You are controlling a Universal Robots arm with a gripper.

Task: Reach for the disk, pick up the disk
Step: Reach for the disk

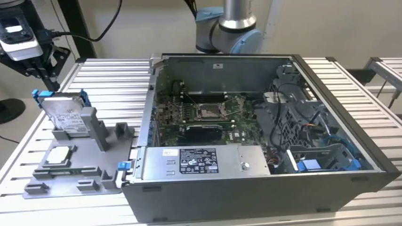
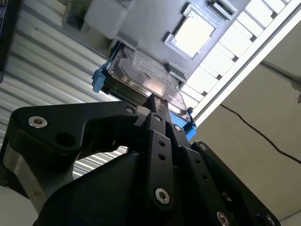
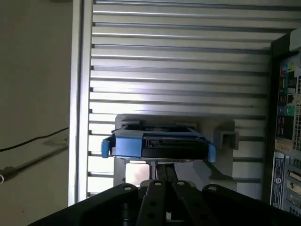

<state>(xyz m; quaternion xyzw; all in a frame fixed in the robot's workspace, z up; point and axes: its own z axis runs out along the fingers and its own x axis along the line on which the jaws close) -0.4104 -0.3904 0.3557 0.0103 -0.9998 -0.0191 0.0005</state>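
Note:
The disk (image 1: 65,114) stands upright on its edge in a slot of the grey holder (image 1: 94,141) at the exterior view's left, silver with a white label and a blue bracket along its edges. My gripper (image 1: 39,70) hangs above and a little behind it, apart from it. In both wrist views the fingertips meet with nothing between them, so the gripper (image 2: 154,101) (image 3: 164,170) is shut. The disk (image 2: 141,70) lies just beyond the tips, and its blue-framed upper edge (image 3: 157,141) shows straight ahead of them.
A small square silver chip (image 1: 60,153) lies in the grey holder in front of the disk. An open computer case (image 1: 326,94) stands to the exterior view's right, with a grey labelled box (image 1: 197,161) inside. All of it rests on a slatted metal table (image 1: 107,75).

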